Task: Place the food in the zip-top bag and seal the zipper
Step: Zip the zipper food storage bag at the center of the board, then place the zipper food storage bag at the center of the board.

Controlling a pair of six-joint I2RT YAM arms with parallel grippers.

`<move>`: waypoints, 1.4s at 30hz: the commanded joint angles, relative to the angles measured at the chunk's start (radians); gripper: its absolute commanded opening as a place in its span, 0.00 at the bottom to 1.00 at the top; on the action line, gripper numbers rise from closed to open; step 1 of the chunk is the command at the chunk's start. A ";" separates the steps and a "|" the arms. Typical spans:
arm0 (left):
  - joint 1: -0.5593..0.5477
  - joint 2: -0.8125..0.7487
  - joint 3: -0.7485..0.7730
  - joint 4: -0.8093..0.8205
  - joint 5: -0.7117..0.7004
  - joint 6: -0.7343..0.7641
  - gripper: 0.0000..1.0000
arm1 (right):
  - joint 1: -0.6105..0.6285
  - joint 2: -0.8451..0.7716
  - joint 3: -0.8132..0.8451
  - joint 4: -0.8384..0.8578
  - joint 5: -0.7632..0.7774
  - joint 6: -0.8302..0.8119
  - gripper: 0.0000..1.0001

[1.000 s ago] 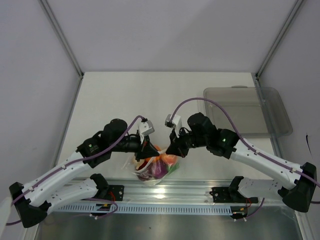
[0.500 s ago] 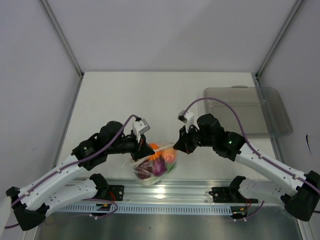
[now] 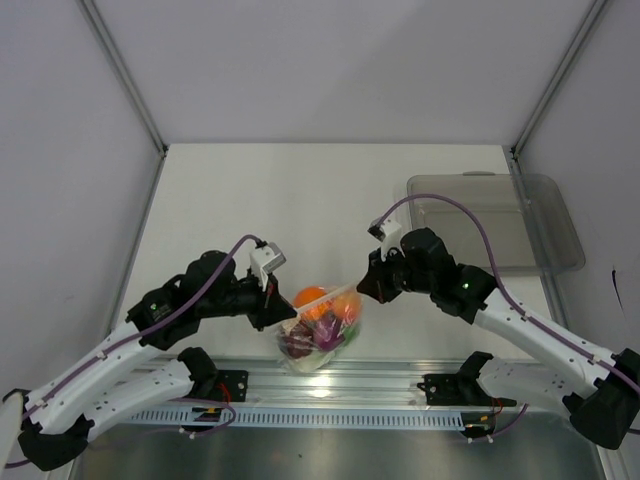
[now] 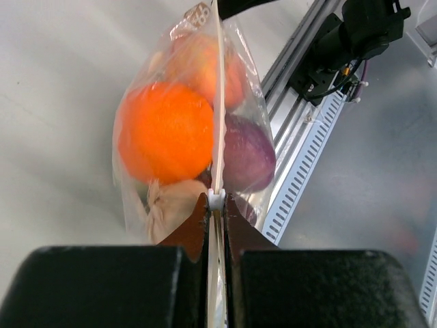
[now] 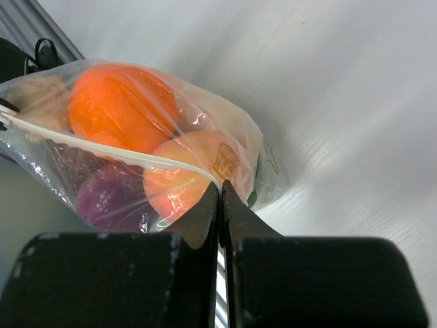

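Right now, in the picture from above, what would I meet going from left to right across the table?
Black left pincer → clear crinkly plastic zip-top bag holding toy food → black right pincer → clear rigid rectangular plastic tray.

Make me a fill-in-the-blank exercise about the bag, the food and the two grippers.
The left gripper and the right gripper are each ___ on the zipper.
The orange lies ___ the zip-top bag.
The clear tray sits on the ___ arm's side of the table.
Missing words: shut; inside; right.
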State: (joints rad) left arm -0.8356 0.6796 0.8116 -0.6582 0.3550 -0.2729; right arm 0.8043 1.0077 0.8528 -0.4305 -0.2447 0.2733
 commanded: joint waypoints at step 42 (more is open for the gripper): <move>0.001 -0.229 0.044 -0.063 -0.571 -0.226 0.99 | -0.187 0.445 0.308 0.015 0.004 0.053 0.00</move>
State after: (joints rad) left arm -0.8356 0.4023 0.7807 -0.7742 -0.0910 -0.5411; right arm 0.6743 1.3521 1.0428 -0.4541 -0.2329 0.3321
